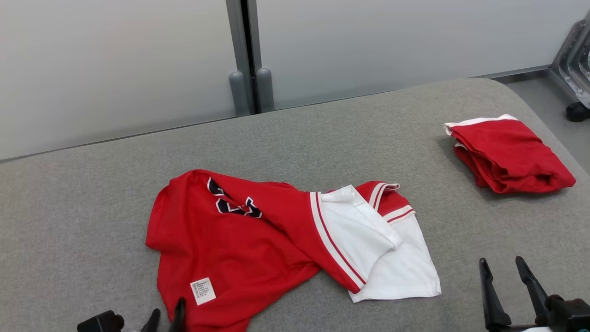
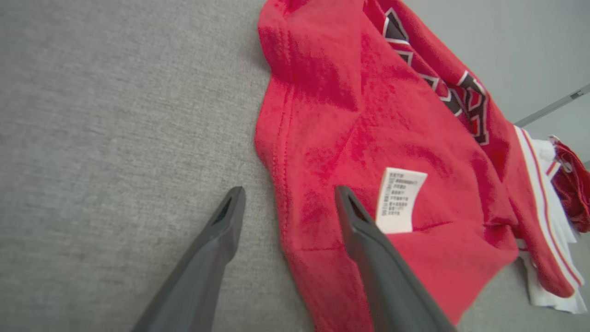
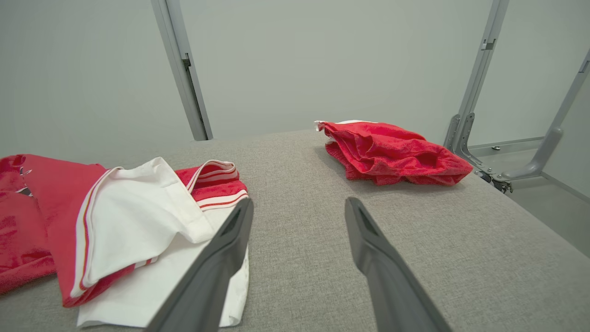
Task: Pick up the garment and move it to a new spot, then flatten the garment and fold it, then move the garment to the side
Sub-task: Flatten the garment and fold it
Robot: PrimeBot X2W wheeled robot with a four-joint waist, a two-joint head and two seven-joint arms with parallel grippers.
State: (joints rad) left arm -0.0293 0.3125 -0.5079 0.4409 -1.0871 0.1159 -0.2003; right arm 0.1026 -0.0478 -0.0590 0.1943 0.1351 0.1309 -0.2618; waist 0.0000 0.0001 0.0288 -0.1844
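Note:
A red garment (image 1: 239,240) with white sleeves, dark lettering and a white care label lies crumpled on the grey padded table (image 1: 322,138). My left gripper (image 1: 165,318) is open at the garment's near left edge; in the left wrist view the left gripper (image 2: 286,199) straddles the garment (image 2: 368,152)'s red hem, one finger over the cloth, one over bare table, nothing gripped. My right gripper (image 1: 502,269) stands open near the table's front right; the right gripper (image 3: 298,211) has nothing between its fingers, and the garment (image 3: 133,221)'s white sleeve lies beside its left finger.
A second red garment (image 1: 507,154), folded with white trim, rests at the table's far right and appears as the folded garment (image 3: 392,154) ahead of my right gripper. Grey wall panels with a post (image 1: 244,55) stand behind. A metal frame (image 1: 574,60) stands off the right edge.

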